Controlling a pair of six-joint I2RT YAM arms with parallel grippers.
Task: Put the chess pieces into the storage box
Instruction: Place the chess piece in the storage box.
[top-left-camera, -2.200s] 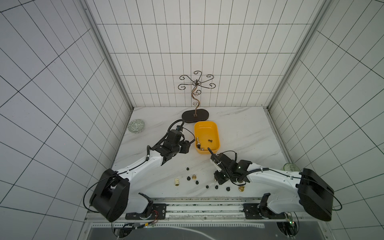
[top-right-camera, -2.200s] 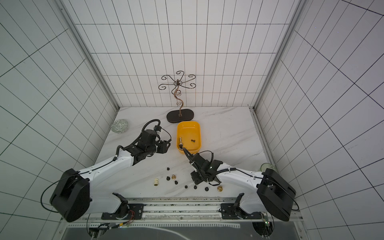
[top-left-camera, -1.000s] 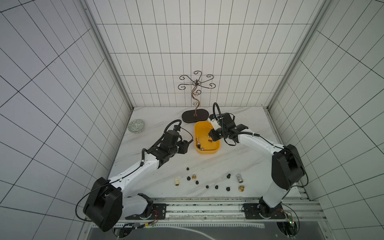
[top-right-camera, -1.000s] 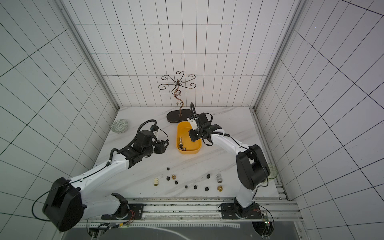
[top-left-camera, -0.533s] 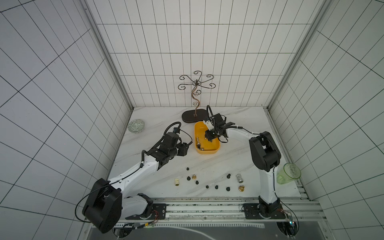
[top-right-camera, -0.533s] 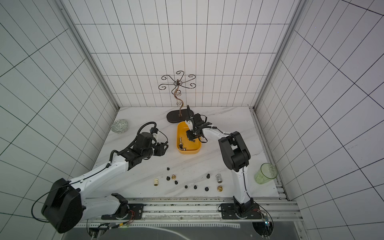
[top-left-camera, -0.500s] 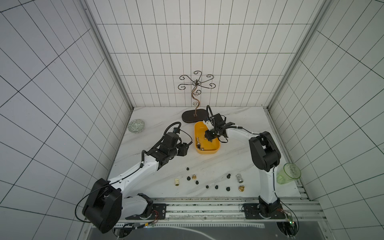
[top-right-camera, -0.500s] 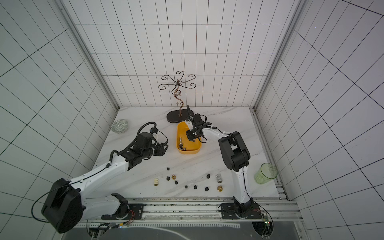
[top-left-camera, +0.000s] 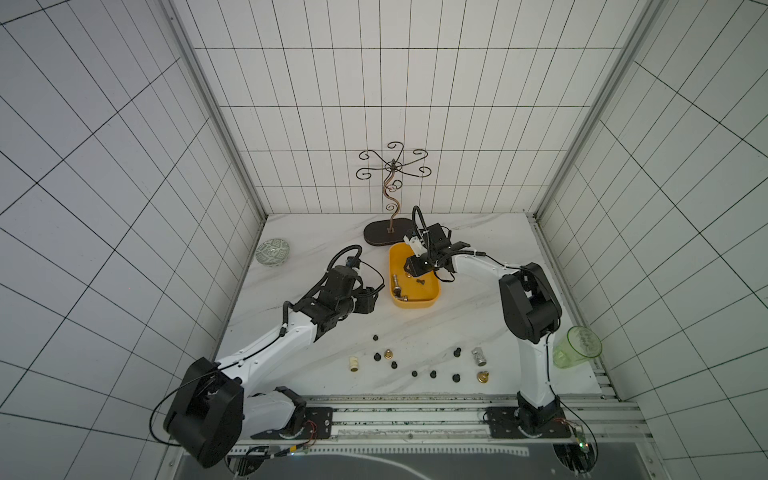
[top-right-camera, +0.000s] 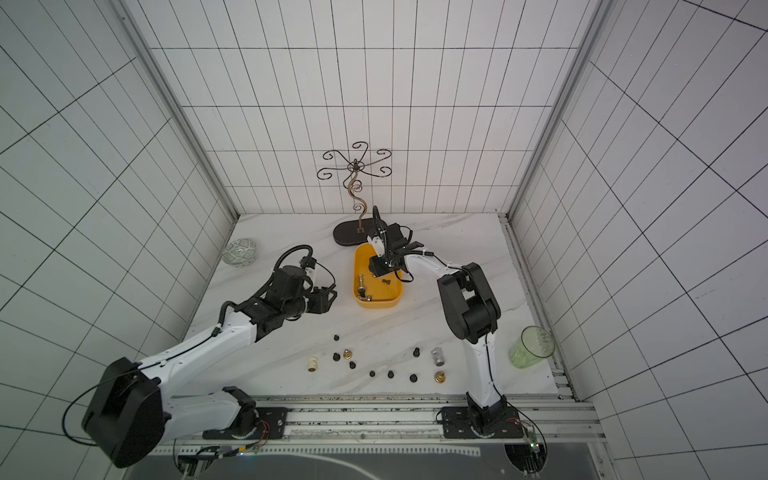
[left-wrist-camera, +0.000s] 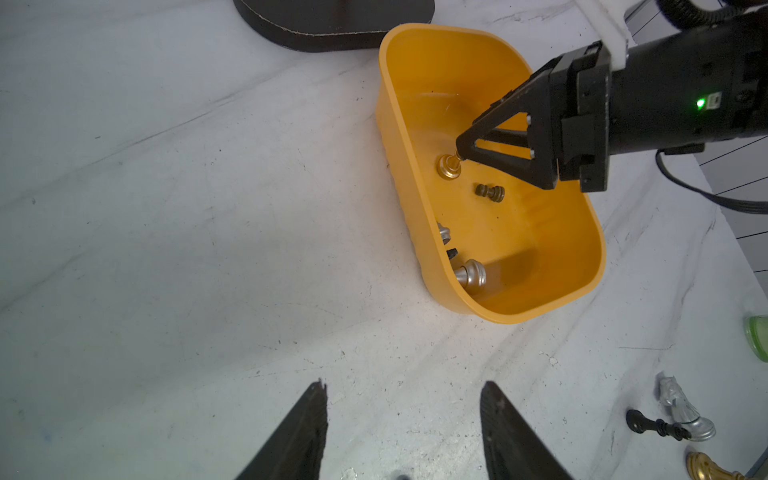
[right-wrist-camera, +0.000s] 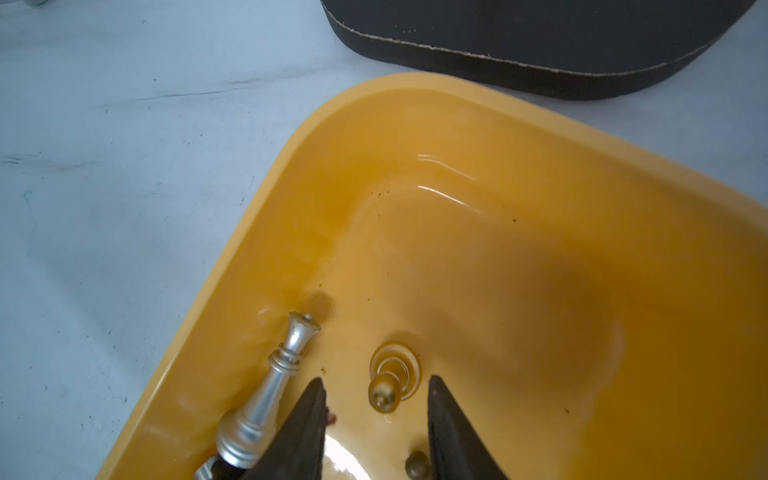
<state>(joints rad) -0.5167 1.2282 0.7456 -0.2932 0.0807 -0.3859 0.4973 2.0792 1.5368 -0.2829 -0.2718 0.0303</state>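
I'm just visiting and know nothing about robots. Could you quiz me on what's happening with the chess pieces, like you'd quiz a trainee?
1. True or false: the left gripper is holding a chess piece.
2. The right gripper is poised over: A) the storage box, B) the patterned bowl, C) the green cup.
3. What colour is the long piece lying beside the gold pawn in the box?
Key: 1 false, its jaws are open and empty; 2 A; 3 silver.
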